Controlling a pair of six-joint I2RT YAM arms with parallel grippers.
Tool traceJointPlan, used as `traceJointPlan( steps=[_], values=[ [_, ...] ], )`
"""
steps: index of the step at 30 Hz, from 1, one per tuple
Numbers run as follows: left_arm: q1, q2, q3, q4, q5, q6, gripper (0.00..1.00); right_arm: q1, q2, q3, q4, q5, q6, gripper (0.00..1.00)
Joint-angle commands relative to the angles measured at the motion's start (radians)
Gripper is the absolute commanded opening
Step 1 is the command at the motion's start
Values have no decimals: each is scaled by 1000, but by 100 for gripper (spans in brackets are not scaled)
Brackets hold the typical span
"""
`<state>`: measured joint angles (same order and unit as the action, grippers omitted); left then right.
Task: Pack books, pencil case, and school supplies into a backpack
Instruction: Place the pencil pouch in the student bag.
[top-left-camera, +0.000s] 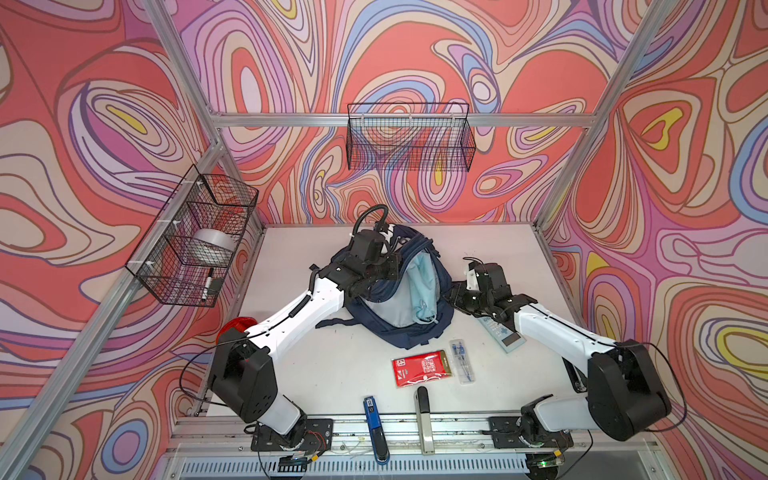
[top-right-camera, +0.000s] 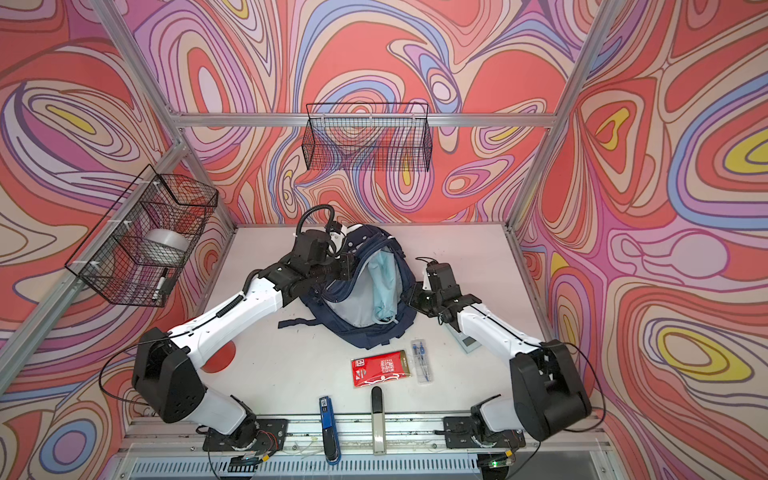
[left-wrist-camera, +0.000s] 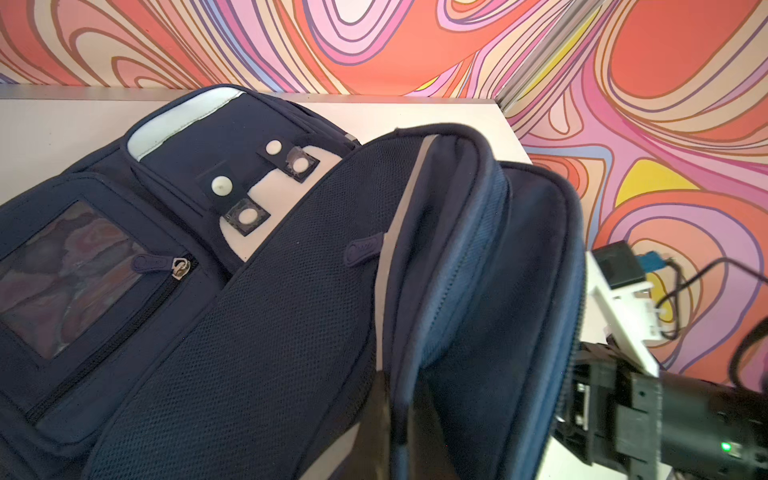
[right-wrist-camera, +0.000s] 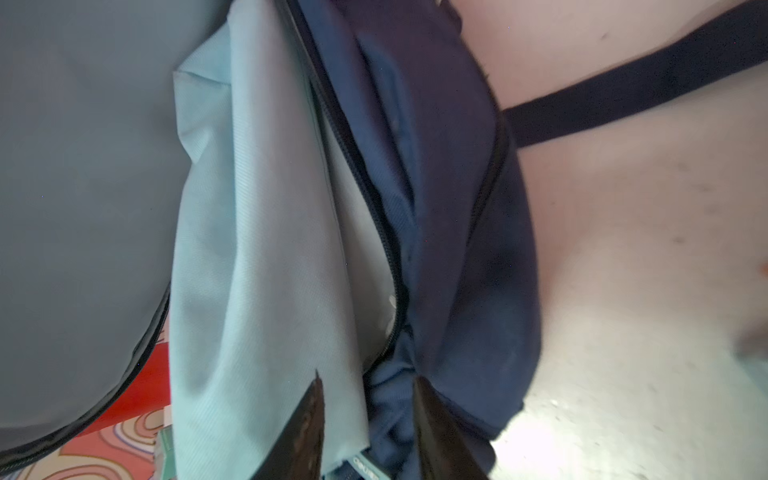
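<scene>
Worktop (top-left-camera: 332, 374): white, matt, scuffed in spots; boxed in by swirl-patterned walls (top-left-camera: 415, 62) on three sides, with aluminium posts (top-left-camera: 582, 145) at the back corners.
Wall fittings: wire back basket (top-left-camera: 409, 141) hung on the rear wall; side basket (top-left-camera: 195, 237) hung on the left wall, holding a white bowl (top-left-camera: 212, 247) and a marker (top-left-camera: 208, 284).
Backpack (top-left-camera: 415, 336) (top-right-camera: 365, 332) (left-wrist-camera: 270, 332) (right-wrist-camera: 457, 208): lay mid-worktop, main mouth agape, grey lining showing.
Pencil case (top-left-camera: 422, 286) (top-right-camera: 384, 282) (right-wrist-camera: 257, 249): sat partly inside the backpack's mouth, along its right rim, near end poking out.
Left gripper (top-left-camera: 388, 270) (left-wrist-camera: 395, 399): clamped tight on the backpack's upper flap edge, holding it raised.
Right gripper (top-left-camera: 451, 297) (top-right-camera: 411, 299) (right-wrist-camera: 370, 428): met the backpack's right rim, jaws apart astride bunched rim fabric and the pencil case's end; grip or none, could not be told.
Packet (top-left-camera: 417, 368) (top-right-camera: 380, 368), pens (top-left-camera: 463, 361) (top-right-camera: 422, 359): lay flat, just beside each other, in front of the backpack.
Calculator (top-left-camera: 500, 332) (top-right-camera: 465, 343): lay right of the pens, partly under the right arm (top-left-camera: 552, 328).
Cup (top-left-camera: 232, 328) (top-right-camera: 218, 359): red, near the left edge, mostly hidden by the left arm (top-left-camera: 299, 316).
Front edge: stapler (top-left-camera: 374, 424) (top-right-camera: 328, 424) and a slim black-and-beige tool (top-left-camera: 424, 419) lay across it onto the rail (top-left-camera: 457, 424), between the arm bases.
Open room: bare worktop showed along the back behind the backpack, in the right rear corner, and between the left arm and the packet.
</scene>
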<state>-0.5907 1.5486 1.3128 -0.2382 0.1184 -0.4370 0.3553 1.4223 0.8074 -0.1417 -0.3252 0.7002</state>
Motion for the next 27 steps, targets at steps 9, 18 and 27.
traceJointPlan(
  steps=[9, 18, 27],
  values=[
    [-75, 27, 169, -4, 21, 111, 0, 103, 250, 126, 363, -88, 2, 37],
    [-75, 17, 144, -18, 4, 37, 0, 134, 410, 163, 679, -34, 134, 39],
    [-75, -8, 30, 22, -17, -12, 0, 148, 397, 169, 609, 146, 172, 13]
  ],
)
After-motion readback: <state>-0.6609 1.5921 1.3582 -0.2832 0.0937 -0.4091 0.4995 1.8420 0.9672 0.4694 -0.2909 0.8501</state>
